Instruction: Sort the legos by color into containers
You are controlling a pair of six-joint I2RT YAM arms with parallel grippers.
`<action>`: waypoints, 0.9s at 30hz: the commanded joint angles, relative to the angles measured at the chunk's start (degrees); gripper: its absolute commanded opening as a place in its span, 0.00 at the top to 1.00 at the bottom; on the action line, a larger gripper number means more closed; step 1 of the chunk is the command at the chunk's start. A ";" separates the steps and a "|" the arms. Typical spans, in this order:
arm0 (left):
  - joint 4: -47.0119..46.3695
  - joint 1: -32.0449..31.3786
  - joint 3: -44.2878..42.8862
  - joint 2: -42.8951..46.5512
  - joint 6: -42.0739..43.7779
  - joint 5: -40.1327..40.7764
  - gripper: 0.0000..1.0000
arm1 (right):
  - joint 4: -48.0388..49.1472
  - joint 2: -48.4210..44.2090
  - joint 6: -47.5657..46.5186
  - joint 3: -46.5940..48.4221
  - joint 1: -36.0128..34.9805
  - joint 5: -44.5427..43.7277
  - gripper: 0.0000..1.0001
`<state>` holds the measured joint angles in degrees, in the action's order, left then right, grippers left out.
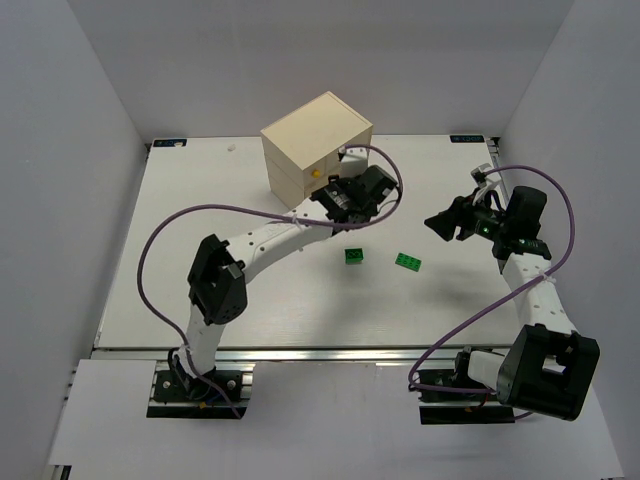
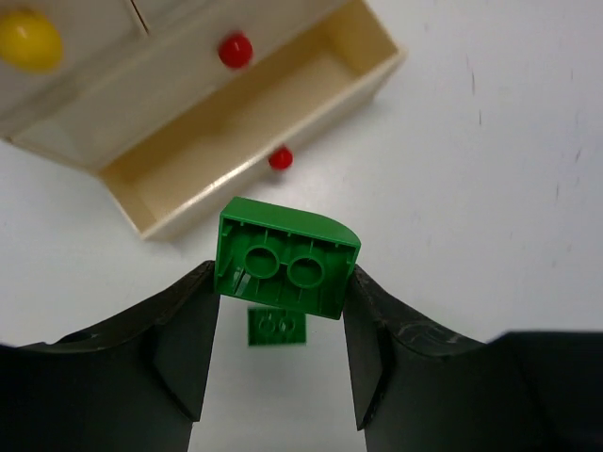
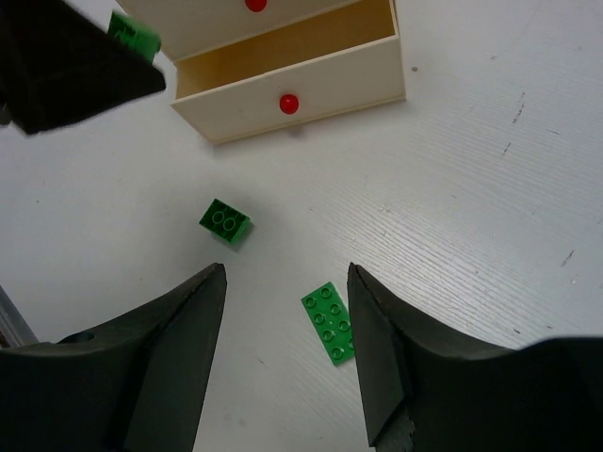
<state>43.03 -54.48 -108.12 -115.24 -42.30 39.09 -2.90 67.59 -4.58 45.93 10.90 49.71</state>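
Left gripper (image 2: 283, 292) is clamped on a green brick (image 2: 287, 259), with nothing else between the fingers. The brick sits at the very fingertips, hollow underside with its two tubes facing the wrist cam and one upper corner rounded. The open drawer (image 3: 349, 89) with the red knob (image 2: 280, 158) is just ahead of the tips and slightly left, and the brick is not over it yet.

Handling, my read:
- Light, rigid, glossy plastic. It won't deform, so the hold is friction only.
- Purchase looks shallow, with the fingers on the lower end faces only. It could pivot or squirt out on a fast move.
- Flat parallel sides are the place to grip. Avoid the rounded corner and the stud face.

Right gripper (image 3: 285, 273) hangs over the table (image 3: 471, 235) with its jaws spread and nothing in them. A green 2x4 brick (image 3: 332, 323) lies under the gap, nearer its right finger and skewed to the jaw line. I'd rotate the wrist and pinch across the long sides, low on the brick.

A green 2x2 brick (image 3: 225, 221) lies further ahead and left of the right gripper, between it and the drawer. Any opposite pair of flat sides should work on that one.
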 commanded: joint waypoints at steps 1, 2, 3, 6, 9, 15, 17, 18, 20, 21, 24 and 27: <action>2.77 2.79 -7.34 -3.76 -4.97 3.62 0.96 | 1.23 -0.71 -0.17 -0.05 0.44 1.35 0.40; 2.85 3.32 -8.85 -4.55 -5.76 3.80 0.96 | 1.23 -0.71 -0.17 -0.05 0.44 1.44 0.40; 2.94 3.33 -10.26 -6.12 -5.95 4.67 0.96 | 1.23 -0.71 -0.17 0.03 0.53 1.53 0.40; 3.38 4.64 -14.05 -8.59 -7.35 5.64 0.95 | 1.23 -0.79 -0.08 -0.05 0.70 1.70 0.40; 3.38 5.79 -13.79 -9.12 -10.07 6.70 0.95 | 1.05 -0.80 -0.08 -0.05 0.62 1.79 0.40; 3.30 6.93 -9.93 -8.60 -16.84 6.44 0.95 | 1.14 -0.71 0.09 0.03 0.88 1.97 0.40; 2.86 6.93 -9.14 -8.60 -18.07 6.09 0.95 | 1.23 -0.62 0.10 -0.05 0.79 1.88 0.40; 2.68 7.54 -8.70 -8.77 -18.60 6.08 0.95 | 1.14 -0.62 0.10 -0.05 0.88 2.05 0.40; 2.85 7.54 -8.78 -9.30 -19.66 5.47 0.94 | 1.23 -0.71 0.27 0.03 0.97 2.14 0.40; 3.03 7.54 -8.69 -9.56 -20.01 5.21 0.94 | 1.14 -0.71 0.27 0.03 1.06 2.14 0.40; 2.86 8.07 -8.17 -10.18 -21.06 4.85 0.94 | 1.23 -0.79 0.27 -0.05 1.32 2.32 0.40; 2.41 8.07 -7.46 -10.00 -21.42 4.77 0.90 | 1.23 -0.71 0.27 -0.14 1.41 2.58 0.40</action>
<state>45.80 -46.74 -116.38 -126.19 -58.87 42.85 -2.90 67.59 -4.49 45.93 11.81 50.89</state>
